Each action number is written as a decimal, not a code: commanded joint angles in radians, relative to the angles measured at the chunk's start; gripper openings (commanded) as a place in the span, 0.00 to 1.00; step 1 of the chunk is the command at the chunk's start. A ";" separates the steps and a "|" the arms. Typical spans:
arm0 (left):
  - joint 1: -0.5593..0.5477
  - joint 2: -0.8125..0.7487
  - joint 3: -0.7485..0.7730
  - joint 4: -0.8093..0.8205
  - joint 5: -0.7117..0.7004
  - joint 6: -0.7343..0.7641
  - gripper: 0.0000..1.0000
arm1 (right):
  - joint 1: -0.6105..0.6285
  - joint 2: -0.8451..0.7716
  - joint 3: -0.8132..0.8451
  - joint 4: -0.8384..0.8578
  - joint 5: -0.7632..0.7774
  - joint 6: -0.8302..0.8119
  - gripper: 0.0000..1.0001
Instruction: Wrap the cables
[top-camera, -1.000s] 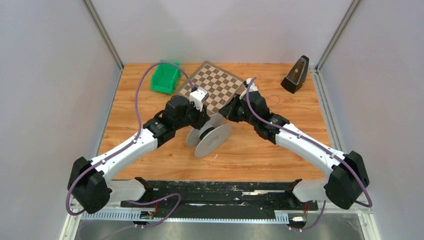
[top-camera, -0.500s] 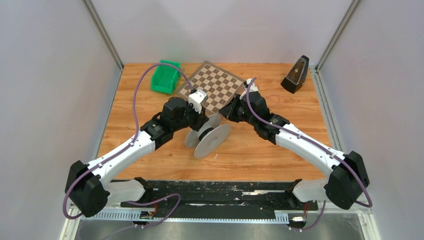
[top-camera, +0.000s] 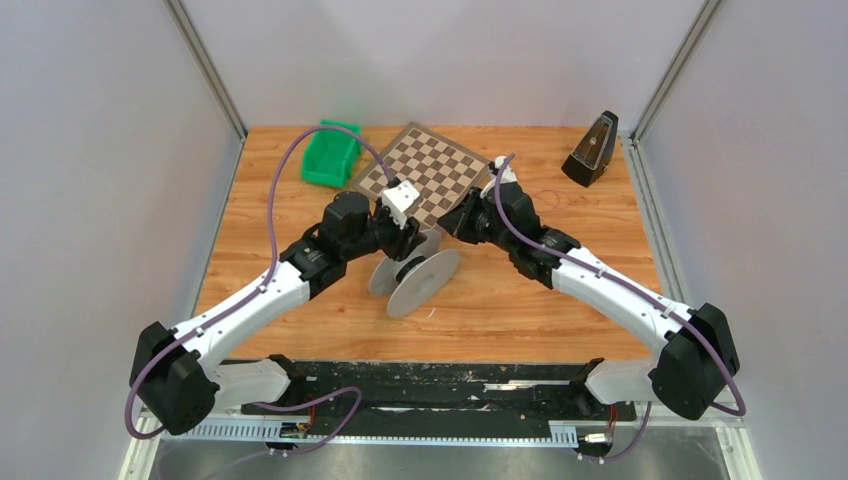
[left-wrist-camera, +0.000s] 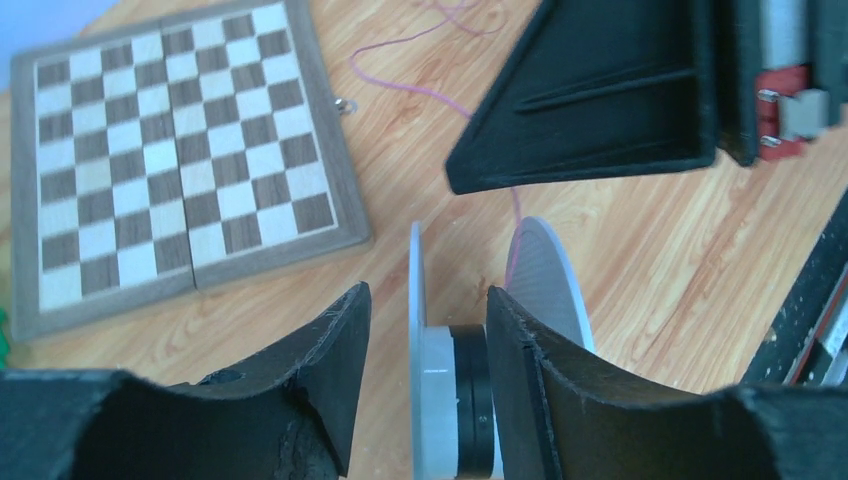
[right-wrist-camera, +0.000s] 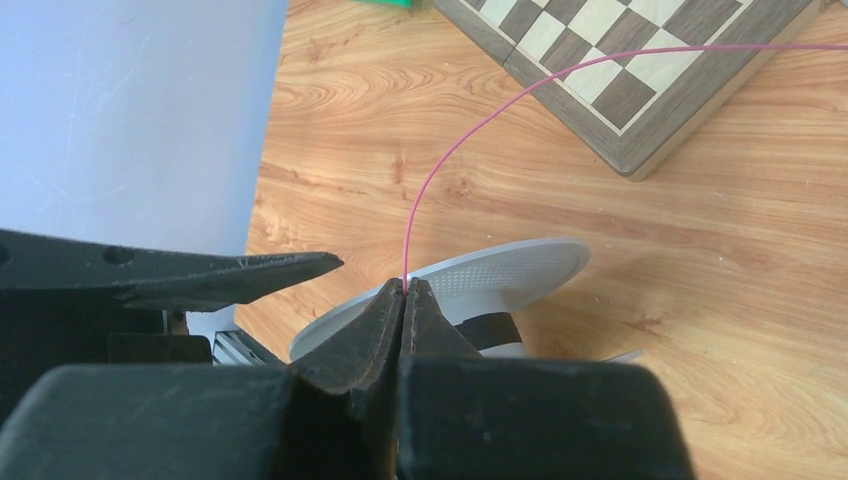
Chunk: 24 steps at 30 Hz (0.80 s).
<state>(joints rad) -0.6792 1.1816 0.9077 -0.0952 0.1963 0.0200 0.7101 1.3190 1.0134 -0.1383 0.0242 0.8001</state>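
Right fingers (right-wrist-camera: 390, 315) pinched shut on pink cable (right-wrist-camera: 470, 125); cable rises from tips, arcs off over chessboard (right-wrist-camera: 640, 60) corner. Spool (right-wrist-camera: 500, 265) on surface (right-wrist-camera: 720, 300) just beyond tips. Left fingers (left-wrist-camera: 350, 340) spread partway, straddling one spool flange and hub; one finger clear of flange, other just beside hub.

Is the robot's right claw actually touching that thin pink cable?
Touching. The right wrist view shows the right gripper pinched shut on the pink cable, which rises from between its fingertips.
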 joint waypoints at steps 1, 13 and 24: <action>-0.002 -0.039 0.040 0.083 0.131 0.152 0.55 | 0.002 -0.013 0.061 0.032 -0.008 0.019 0.00; -0.007 -0.007 0.015 0.155 0.246 0.213 0.48 | 0.003 0.002 0.083 0.033 -0.066 0.053 0.00; -0.023 0.036 0.002 0.184 0.212 0.188 0.14 | 0.003 -0.005 0.074 0.036 -0.075 0.065 0.00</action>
<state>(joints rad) -0.6968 1.2327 0.9085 0.0113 0.4171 0.2104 0.7101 1.3197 1.0538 -0.1371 -0.0357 0.8459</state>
